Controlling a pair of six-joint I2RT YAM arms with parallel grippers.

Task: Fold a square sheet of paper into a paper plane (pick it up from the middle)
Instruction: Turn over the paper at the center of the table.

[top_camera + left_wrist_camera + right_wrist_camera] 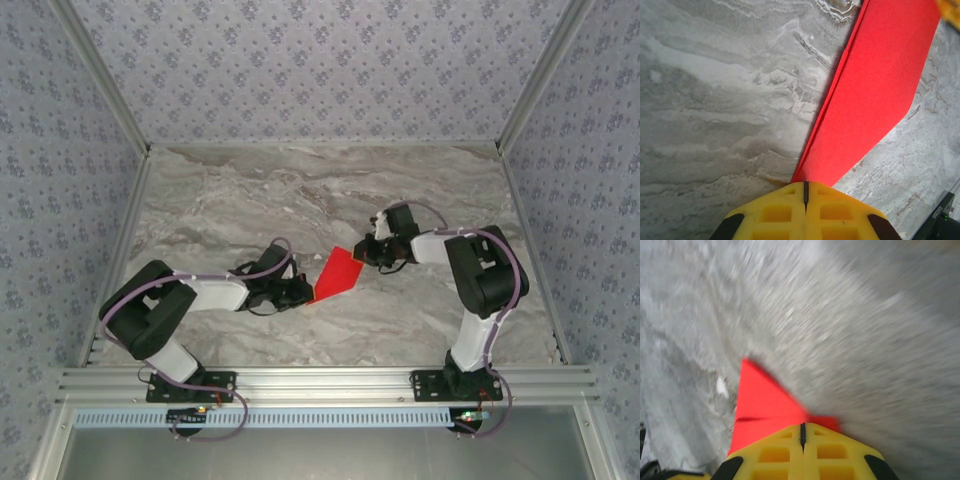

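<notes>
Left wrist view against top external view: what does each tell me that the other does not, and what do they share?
Left wrist: the left gripper is shut on a narrow end of the red paper, whose left edge shows folded layers. Top external: the right gripper holds the paper's opposite end, so the paper spans between both grippers. Shared: the red paper and the marble table.

Paper (338, 272) — red; table (300, 200) — veined grey
</notes>
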